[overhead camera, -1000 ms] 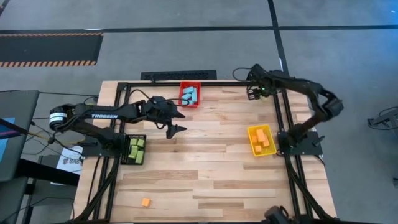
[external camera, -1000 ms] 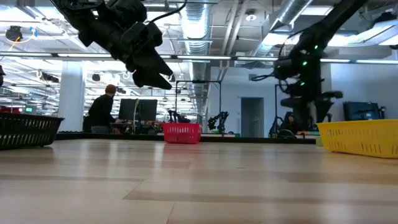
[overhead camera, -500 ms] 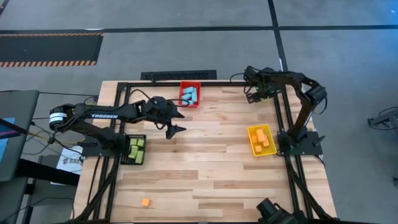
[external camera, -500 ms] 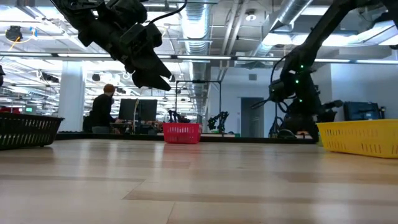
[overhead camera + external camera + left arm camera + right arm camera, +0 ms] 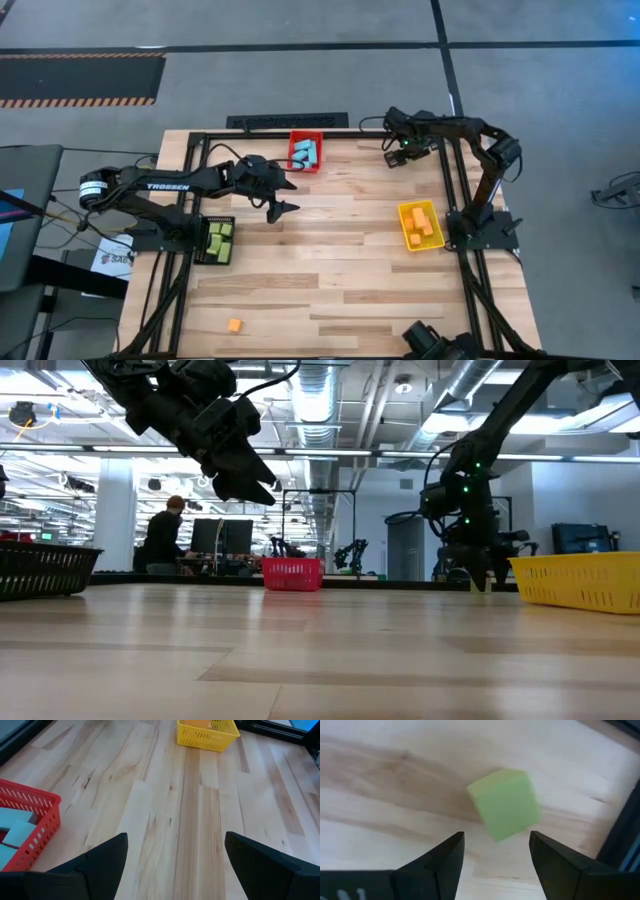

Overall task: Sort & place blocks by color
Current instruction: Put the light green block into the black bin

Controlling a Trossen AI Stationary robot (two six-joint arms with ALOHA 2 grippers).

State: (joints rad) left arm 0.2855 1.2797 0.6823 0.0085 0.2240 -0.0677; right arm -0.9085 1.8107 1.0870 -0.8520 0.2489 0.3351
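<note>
Right gripper (image 5: 492,851) open above green block (image 5: 505,804) at table's (image 5: 340,260) far right corner. Best to center, drop straight, then pinch flat faces. Left gripper (image 5: 283,196) open, waiting mid-table.

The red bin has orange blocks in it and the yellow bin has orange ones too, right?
Not quite. The red bin holds light-blue blocks, not orange ones; the high view shows that, and the left wrist view too. The yellow bin does hold orange blocks.
</note>
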